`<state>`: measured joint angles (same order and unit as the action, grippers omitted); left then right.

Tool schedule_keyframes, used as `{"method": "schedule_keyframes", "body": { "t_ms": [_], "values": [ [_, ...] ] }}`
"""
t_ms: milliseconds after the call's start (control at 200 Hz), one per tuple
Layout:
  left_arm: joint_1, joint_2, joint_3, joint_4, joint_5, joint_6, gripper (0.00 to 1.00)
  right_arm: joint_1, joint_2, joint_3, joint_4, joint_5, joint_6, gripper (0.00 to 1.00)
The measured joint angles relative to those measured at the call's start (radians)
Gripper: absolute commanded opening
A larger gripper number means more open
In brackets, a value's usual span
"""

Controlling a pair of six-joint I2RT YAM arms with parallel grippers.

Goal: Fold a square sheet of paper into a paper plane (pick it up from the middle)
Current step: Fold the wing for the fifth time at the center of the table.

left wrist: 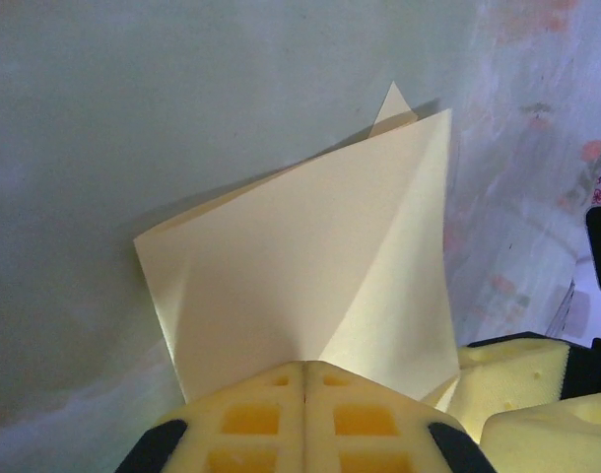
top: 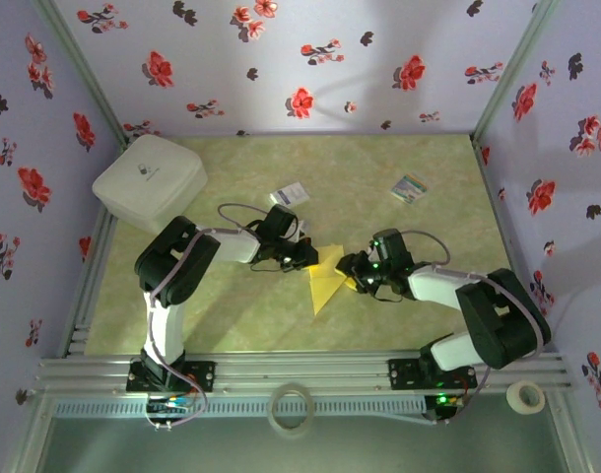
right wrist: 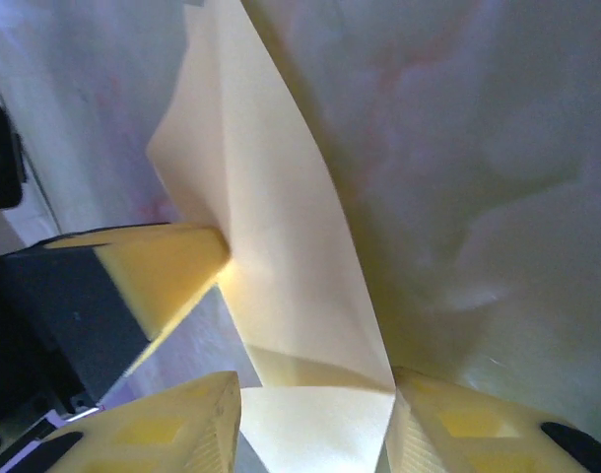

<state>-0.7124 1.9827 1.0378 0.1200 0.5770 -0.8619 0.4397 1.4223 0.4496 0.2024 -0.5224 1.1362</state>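
The square sheet of paper (top: 325,284), already partly folded into a pointed shape, is found at the middle of the counter (top: 232,315), between the two grippers. It is pinched at its left edge by the left gripper (top: 305,258), whose jaws are shut fully on it. In the left wrist view the paper (left wrist: 310,286) is seen rising from the closed left gripper (left wrist: 305,394). The right gripper (top: 352,281) is set at the paper's right side. In its own view the fingers of the right gripper (right wrist: 315,404) stand partly apart with paper (right wrist: 281,246) spanning the gap. The paper is not gripped there but merely straddled.

The paper is judged light, thin and limp, easily creased or torn, and slippery between smooth pads. It would best be taken at a doubled edge beside the centre crease, where the layers lend some stiffness.
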Motion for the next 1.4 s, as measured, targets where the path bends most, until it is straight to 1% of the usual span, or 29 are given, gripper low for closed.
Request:
{"method": "schedule_keyframes", "body": {
  "t_ms": [115, 235, 500, 660, 920, 1175, 1400],
  "values": [
    [0.000, 0.000, 0.000, 0.000, 0.000, 0.000, 0.00, -0.004, 0.020, 0.000, 0.063, -0.006, 0.006, 0.42],
    [0.000, 0.000, 0.000, 0.000, 0.000, 0.000, 0.00, -0.015, 0.026, 0.000, 0.082, -0.019, -0.002, 0.42],
    [0.000, 0.000, 0.000, 0.000, 0.000, -0.003, 0.00, -0.055, 0.072, 0.050, 0.067, -0.101, -0.116, 0.39],
    [0.002, 0.000, 0.000, 0.000, 0.000, -0.005, 0.00, -0.067, 0.114, 0.089, 0.042, -0.155, -0.197, 0.37],
    [0.002, 0.000, 0.000, 0.000, 0.000, -0.008, 0.00, -0.072, 0.158, 0.149, -0.046, -0.185, -0.319, 0.33],
    [0.002, 0.000, -0.001, 0.002, 0.000, -0.016, 0.00, -0.112, 0.203, 0.171, -0.086, -0.192, -0.370, 0.23],
    [0.003, -0.001, -0.005, 0.008, 0.001, -0.019, 0.00, -0.115, 0.232, 0.185, -0.099, -0.216, -0.389, 0.21]
  ]
}}
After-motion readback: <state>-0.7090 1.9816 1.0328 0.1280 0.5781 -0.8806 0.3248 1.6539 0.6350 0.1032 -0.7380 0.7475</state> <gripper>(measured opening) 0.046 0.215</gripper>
